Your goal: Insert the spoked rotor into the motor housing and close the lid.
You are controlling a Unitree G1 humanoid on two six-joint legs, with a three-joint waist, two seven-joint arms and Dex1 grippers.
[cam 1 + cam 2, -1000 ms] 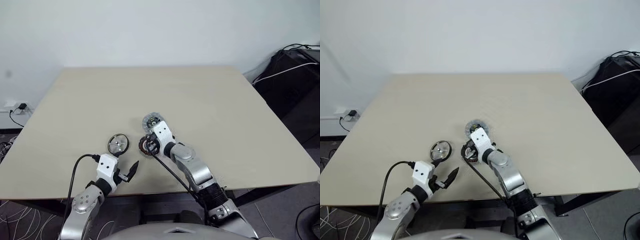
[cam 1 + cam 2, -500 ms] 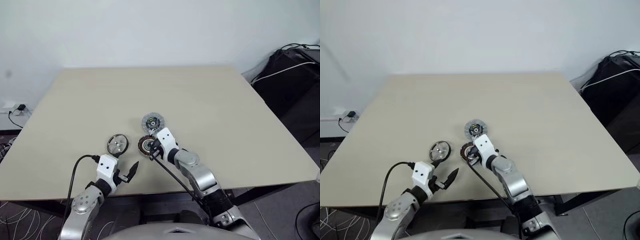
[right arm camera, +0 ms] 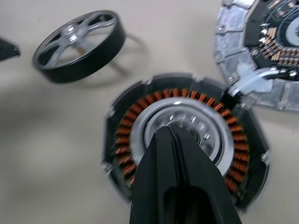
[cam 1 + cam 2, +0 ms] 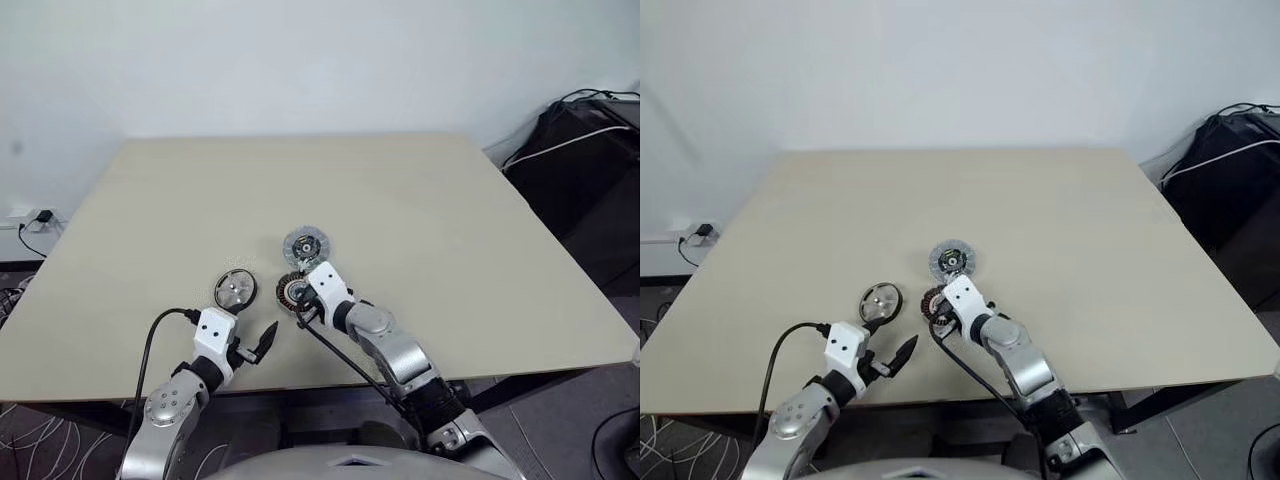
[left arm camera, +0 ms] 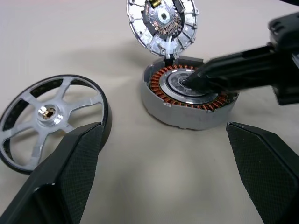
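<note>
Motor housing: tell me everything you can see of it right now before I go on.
The motor housing is a round, shallow metal-looking cup with a grey outer wall, lying flat and open-side up on the table. Inside, a ring of copper-brown windings surrounds a silvery centre. The shut right gripper points into that centre; contact cannot be confirmed. The lid lies next to it at its rim, inner face up, apparently joined by a pale wire. The spoked rotor lies apart.

The place reads as a robotics lab or test room: a bare pale worktop [image 4: 400, 200] stands against a plain white wall [image 4: 300, 60], with loose cables [image 4: 40, 440] on the floor, a wall socket [image 4: 30, 213] with a plug, and dark equipment [image 4: 590, 150] with white cords alongside.
</note>
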